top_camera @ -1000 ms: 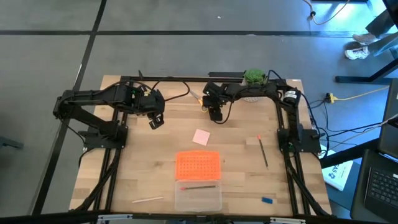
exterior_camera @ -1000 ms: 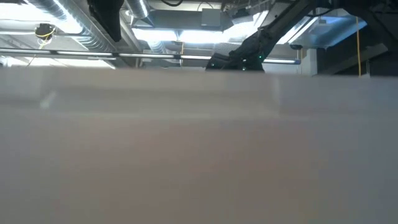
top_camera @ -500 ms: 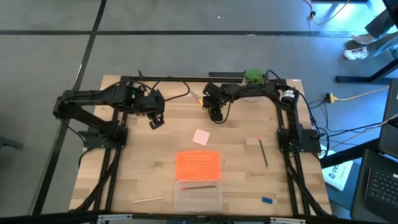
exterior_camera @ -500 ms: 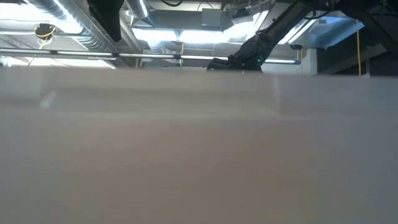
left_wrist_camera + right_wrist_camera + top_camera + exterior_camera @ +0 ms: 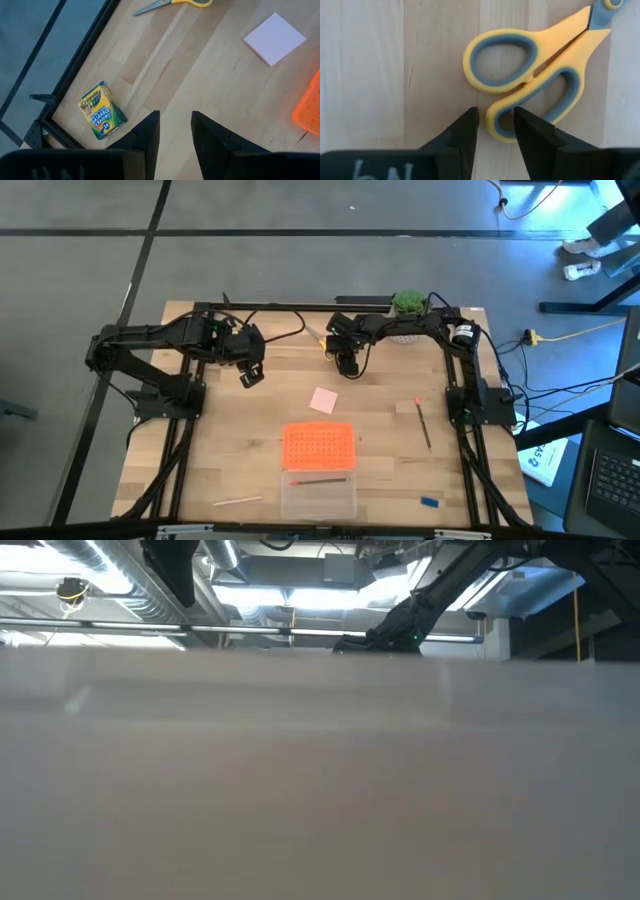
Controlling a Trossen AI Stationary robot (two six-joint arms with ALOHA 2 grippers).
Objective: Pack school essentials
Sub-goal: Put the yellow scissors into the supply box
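1. My left claw [image 5: 172,131] hangs idle, left of the pad [image 5: 323,400], fingers slightly apart on nothing; the crayons [image 5: 101,110] lie below it at the bench [image 5: 220,450] edge.
2. My right claw [image 5: 495,125], beyond the pad, has just narrowed around one handle loop of the scissors [image 5: 540,70], which lie flat: the pickup is starting, though the pinch isn't firm yet.
3. That arm reaches in low, wrist pointing down.

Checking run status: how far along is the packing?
Done: one pencil lies in the clear case. In hand: the right tool straddles a scissors handle loop, not lifted. Left: pad, crayons, pen, blue piece, all on the table. Left tool waits, holding nothing.
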